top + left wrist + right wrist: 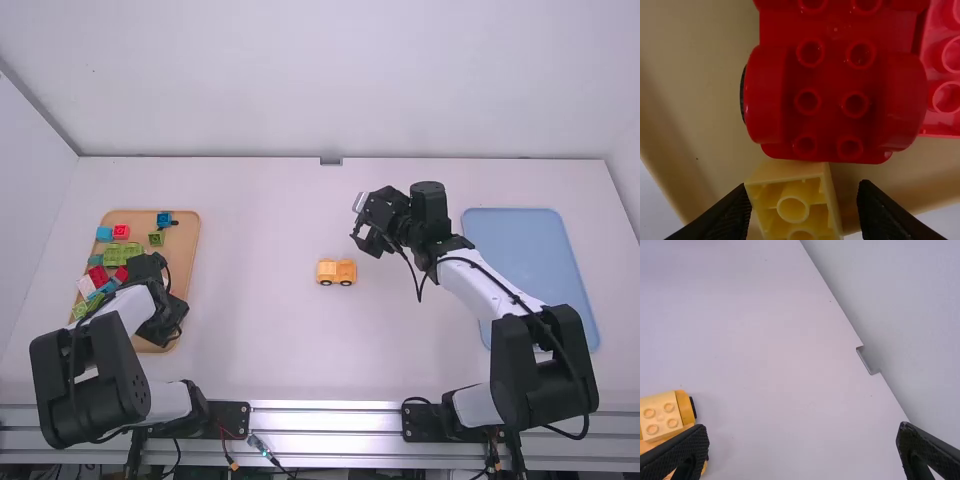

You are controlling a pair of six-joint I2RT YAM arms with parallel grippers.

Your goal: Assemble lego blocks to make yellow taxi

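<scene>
left gripper (803,190) open around hollow yellow plastic block (795,202); probably light, stiff; pinch its sides; right gripper (802,427) open too, one o'clock from wheeled orange plastic base (337,271)

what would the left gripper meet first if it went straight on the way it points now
Probably the yellow block, lined up with the left gripper, between its open fingers; how far ahead it sits is unclear.

From high behind, one camera looks forward and down over the bench (260,340), sharing the tray (186,240) with the left wrist's close downward view and the yellow car (337,271) with the right's farther-off, slanting one.
</scene>
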